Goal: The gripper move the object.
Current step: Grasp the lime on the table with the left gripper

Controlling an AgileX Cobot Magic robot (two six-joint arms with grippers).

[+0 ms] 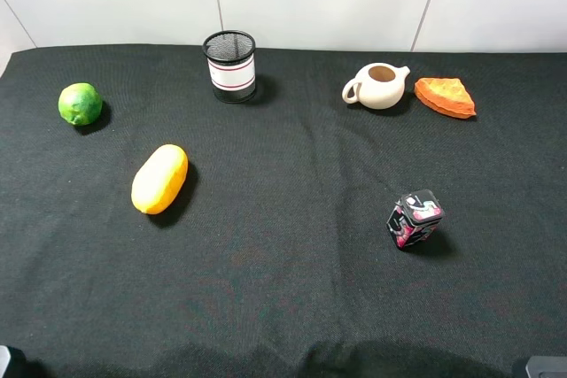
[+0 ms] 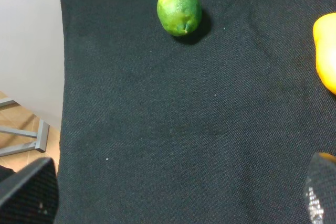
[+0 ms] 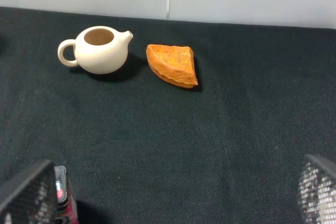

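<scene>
So we're looking down at the black cloth table (image 1: 283,298) from up high, and the lime (image 1: 80,104) is sitting way over at the far left corner, resting on the cloth with nothing touching it; the yellow-orange fruit (image 1: 160,179) is lying closer to the front and more toward the middle, well apart from the lime; a mesh pen cup (image 1: 230,65) is standing upright at the back; over on the right a cream teapot (image 1: 377,86) is sitting just beside an orange wedge (image 1: 446,96), and a small black and pink box (image 1: 415,218) is standing upright in front of those; the left gripper (image 2: 173,192) is hanging over the cloth with its fingers spread wide and nothing between them, and in its wrist view the lime is lying out ahead, well apart from both fingertips; the right gripper (image 3: 173,192) is also gaping wide and gripping nothing, facing the teapot and wedge, with the box peeking in right next to one fingertip; from the high camera we're only catching slivers of the arms at the bottom corners
</scene>
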